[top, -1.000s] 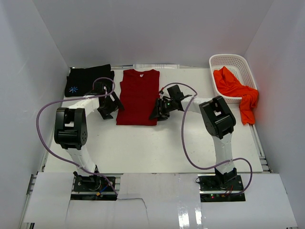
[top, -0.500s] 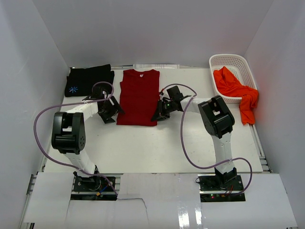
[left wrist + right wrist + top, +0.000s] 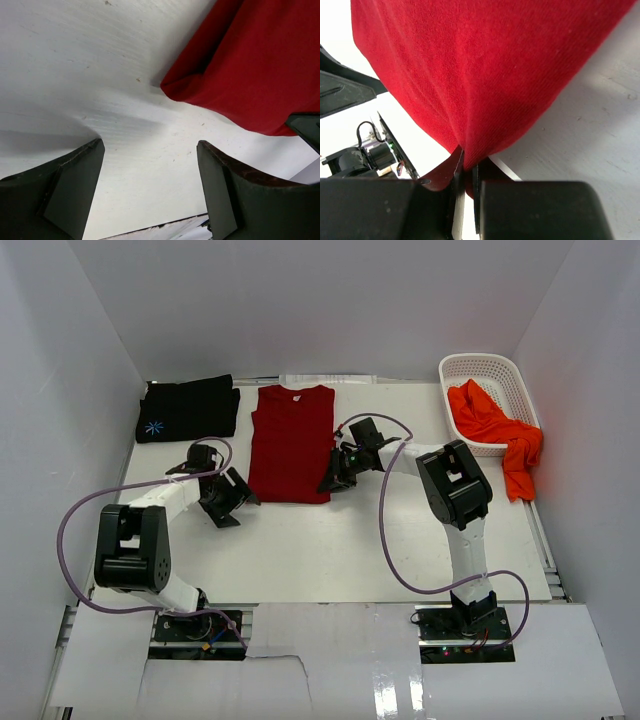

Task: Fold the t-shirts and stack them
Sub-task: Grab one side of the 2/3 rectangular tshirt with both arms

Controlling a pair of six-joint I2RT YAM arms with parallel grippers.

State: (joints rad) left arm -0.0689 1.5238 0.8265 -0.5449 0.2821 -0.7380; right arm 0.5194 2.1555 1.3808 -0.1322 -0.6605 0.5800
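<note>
Top view: the right fingers have just clamped onto the near right corner of the dark red t-shirt lying on the desk. Left wrist: the left fingers stand wide, beside the other near corner. Right wrist: cloth pinched, so folding likely awaits the left.

A white plastic basket with slots stands at the far right corner of the white table.

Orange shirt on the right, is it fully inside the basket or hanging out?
Partly out. Part of the orange shirt lies in the white basket; the rest drapes over its near rim onto the table.
</note>
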